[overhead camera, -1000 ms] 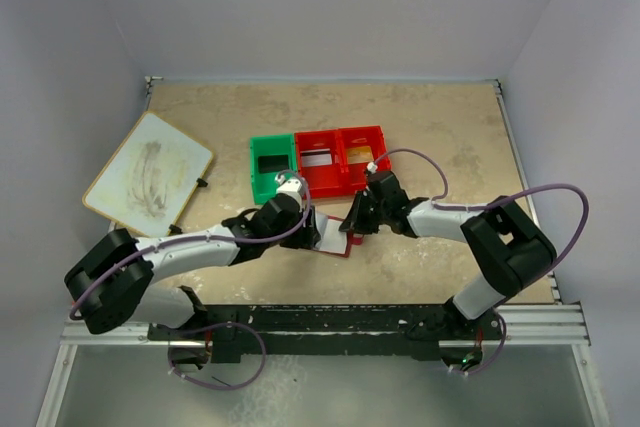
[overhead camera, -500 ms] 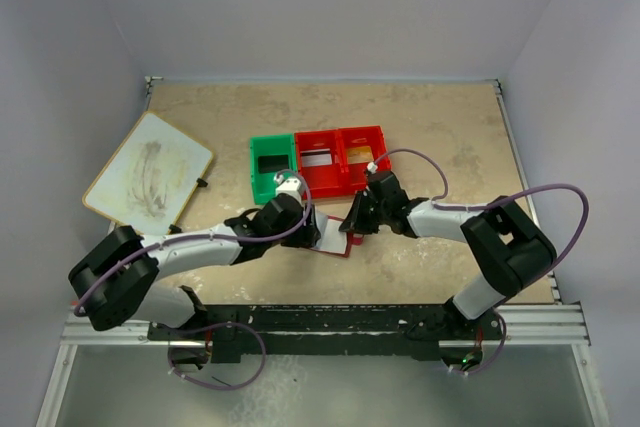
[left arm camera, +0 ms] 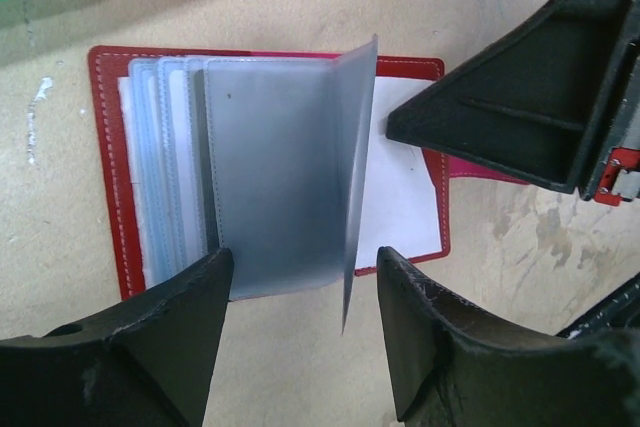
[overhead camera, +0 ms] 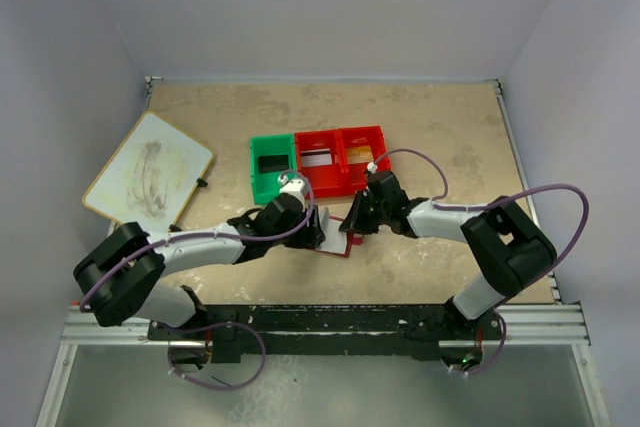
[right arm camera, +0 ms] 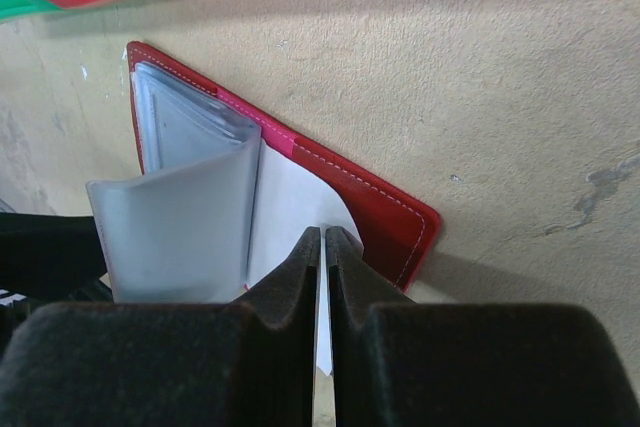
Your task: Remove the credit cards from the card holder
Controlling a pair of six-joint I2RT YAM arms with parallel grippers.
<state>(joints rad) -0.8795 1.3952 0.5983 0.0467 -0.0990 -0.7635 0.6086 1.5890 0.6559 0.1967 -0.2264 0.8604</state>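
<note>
Dark-red folding card holder [left arm camera: 105,197], open: right gripper [right arm camera: 322,239] pinches one thin pale leaf [right arm camera: 320,347]; left gripper [left arm camera: 300,277] gapes wide; recommend entering sleeve mouth squarely.

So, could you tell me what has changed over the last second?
The open left gripper has edged slightly rightward over the card holder. Nothing was newly grasped or released. The right gripper stays pinched on a pale sheet of the holder; the bin tray and white board have not moved.
</note>
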